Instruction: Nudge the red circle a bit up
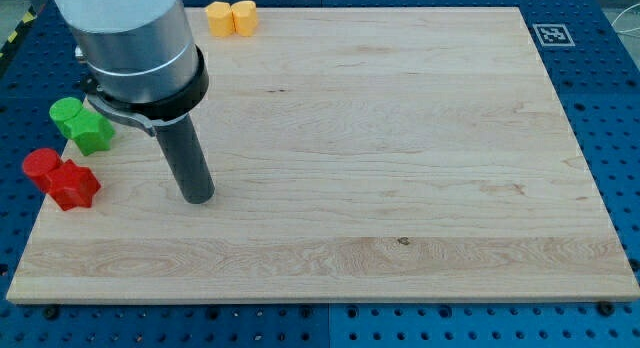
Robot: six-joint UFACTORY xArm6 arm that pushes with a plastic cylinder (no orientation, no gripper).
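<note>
My tip (199,196) sits on the wooden board (400,188), bare rod, nothing to open or close and nothing held, touching no block. Red circle (42,166) is off to the tip's left toward the view's left edge, slightly higher than the tip, well apart from it. It touches a second red block (73,184), blocky star-ish shape, which lies just to its right and lower, so between the circle and my tip. Up and left of the tip: green circle (67,112) and a green star-like block (92,132), touching each other, near the arm's grey body (130,38). Two yellow blocks (231,17), side by side, above the tip at the board's top edge, shapes hard to tell. Judging handling: the circle looks small, rigid, light, likely slides easily on smooth wood and may spin or slip sideways off a round face if hit off-centre. No grasping; contact should be at its lower side, centred, pushing toward the view's top. Risk: the red neighbour gets dragged along, and the board edge is close. No containers in view.
</note>
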